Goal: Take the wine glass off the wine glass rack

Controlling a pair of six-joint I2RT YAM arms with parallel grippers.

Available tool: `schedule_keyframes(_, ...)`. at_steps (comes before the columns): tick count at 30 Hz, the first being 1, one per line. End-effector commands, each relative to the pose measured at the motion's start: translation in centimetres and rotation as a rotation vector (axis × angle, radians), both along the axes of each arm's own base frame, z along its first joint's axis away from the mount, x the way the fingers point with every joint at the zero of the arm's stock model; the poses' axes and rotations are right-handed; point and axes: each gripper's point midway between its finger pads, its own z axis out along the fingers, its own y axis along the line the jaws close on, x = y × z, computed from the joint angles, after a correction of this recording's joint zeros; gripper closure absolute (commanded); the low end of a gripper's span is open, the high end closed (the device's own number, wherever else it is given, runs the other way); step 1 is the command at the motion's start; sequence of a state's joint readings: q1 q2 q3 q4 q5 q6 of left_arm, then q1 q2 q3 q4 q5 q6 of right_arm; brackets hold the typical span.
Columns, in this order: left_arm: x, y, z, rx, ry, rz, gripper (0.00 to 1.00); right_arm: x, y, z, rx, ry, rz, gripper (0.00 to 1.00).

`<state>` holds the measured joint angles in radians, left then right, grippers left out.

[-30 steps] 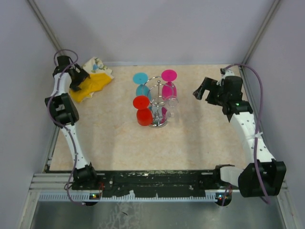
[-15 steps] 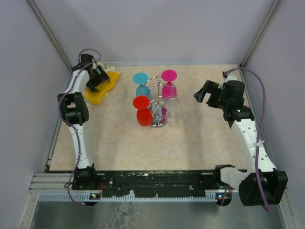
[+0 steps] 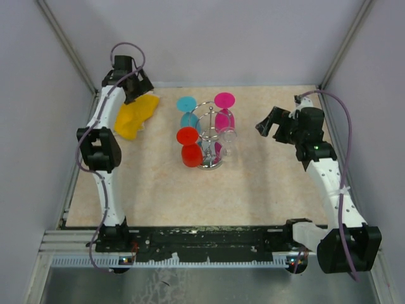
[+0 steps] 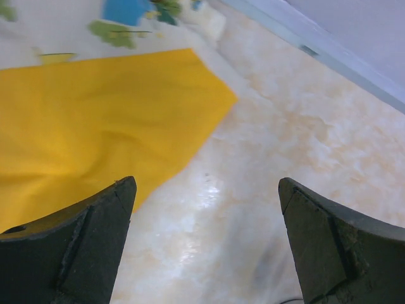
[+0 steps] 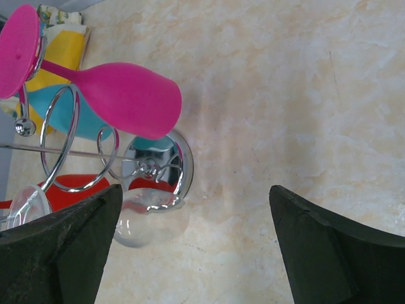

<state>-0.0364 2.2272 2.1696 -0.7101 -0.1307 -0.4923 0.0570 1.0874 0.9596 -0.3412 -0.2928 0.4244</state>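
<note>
The chrome wine glass rack (image 3: 209,136) stands mid-table with glasses hanging bowl-down: a pink one (image 3: 223,113), a cyan one (image 3: 188,113), a red one (image 3: 189,147) and a clear one (image 3: 229,135). In the right wrist view the rack (image 5: 166,166) shows with the pink glass (image 5: 117,96) and the clear glass (image 5: 149,220). My right gripper (image 3: 271,120) is open and empty, to the right of the rack and apart from it. My left gripper (image 3: 138,85) is open and empty at the far left, over a yellow cloth (image 4: 82,120).
The yellow and patterned cloth (image 3: 135,115) lies at the back left. White enclosure walls stand on three sides, with metal corner posts. The beige table (image 3: 253,183) ends at a black rail in front by the arm bases.
My left arm has swung toward the back and to the right, past the cloth, which now lies flatter and more exposed. My right arm has hardly moved.
</note>
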Motion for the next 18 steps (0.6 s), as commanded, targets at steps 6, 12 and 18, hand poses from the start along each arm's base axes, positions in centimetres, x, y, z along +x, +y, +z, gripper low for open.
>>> schedule_keyframes(6,1.2,-4.4,-7.8,-0.154,0.113,-0.134,0.0,-0.4,0.0,1.5,-0.021,-0.066,0.011,0.01)
schedule_keyframes(12,2.1,-1.5,-10.2,-0.171,0.16,-0.056,0.0,-0.1,0.2,1.6,-0.015,-0.069,0.018,0.01)
schedule_keyframes(18,1.4,2.9,-12.8,-0.157,0.23,0.04,0.0,0.0,0.3,1.1,-0.019,-0.055,0.023,0.01)
